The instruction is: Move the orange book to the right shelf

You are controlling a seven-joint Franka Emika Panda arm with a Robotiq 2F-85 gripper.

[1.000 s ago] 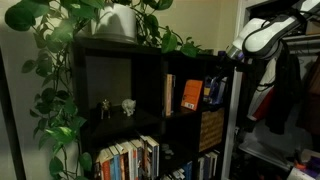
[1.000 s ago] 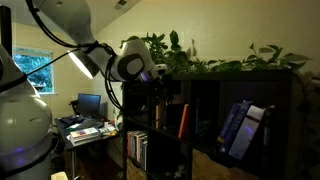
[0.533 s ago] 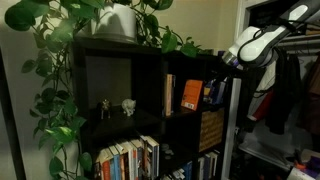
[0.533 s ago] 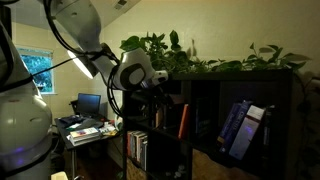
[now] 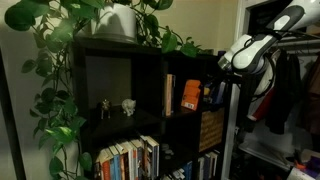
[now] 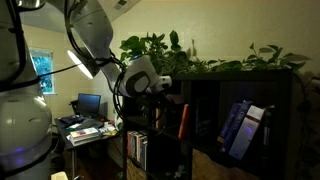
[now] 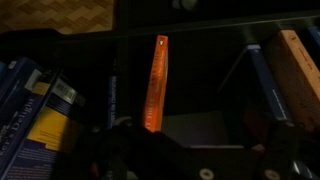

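Note:
The orange book [image 7: 157, 85] stands upright in a dark compartment and shows its spine in the wrist view. It also shows in both exterior views [image 5: 190, 95] [image 6: 184, 120]. It stands in a square black compartment [image 5: 196, 122] of the bookcase, to the right of the figurine compartment. My gripper [image 7: 195, 152] is just outside the bookcase, facing the book, with a gap between them. Its dark fingers are apart with nothing between them. In the exterior views the gripper [image 5: 226, 62] [image 6: 166, 84] is at the bookcase's upper edge.
Blue books [image 7: 40, 110] [image 6: 240, 125] and a tan-spined book [image 7: 300, 65] flank the orange one. Small pale figurines [image 5: 116, 106] stand in the wider compartment. A potted vine [image 5: 120, 22] sits on top. Rows of books [image 5: 130, 160] fill the lower shelf. Clothes [image 5: 285, 90] hang nearby.
The arm's wrist has moved down and closer to the bookcase. The books have not moved.

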